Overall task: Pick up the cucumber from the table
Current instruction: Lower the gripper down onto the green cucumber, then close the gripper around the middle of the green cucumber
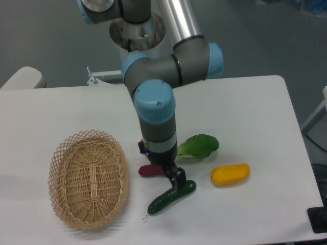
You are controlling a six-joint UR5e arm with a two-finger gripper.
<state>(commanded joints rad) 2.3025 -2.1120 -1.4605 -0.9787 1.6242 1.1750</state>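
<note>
My gripper (176,185) points straight down over the middle of the cucumber (171,197), its dark fingers (178,179) still well above the fruit; from this angle my own wrist hides most of the jaws, so I cannot tell whether they are spread or pressed together. The cucumber lies on the white table (255,112), near the front edge, slanted so that its thicker end points up and right while its thin stem tip points down and left. Just behind my gripper, a short purple eggplant-like piece (149,171) sticks out to the left of my wrist, partly covered by it. To the right of my wrist rests a leafy bok choy (199,146), its green leaf toward the back and right. A yellow fruit (230,174) lies further right, apart from the cucumber's upper end. On the left side of the table sits an oval wicker basket (88,178), well apart from the cucumber's stem tip. My arm (156,112) rises from the gripper with blue caps on its joints.
</note>
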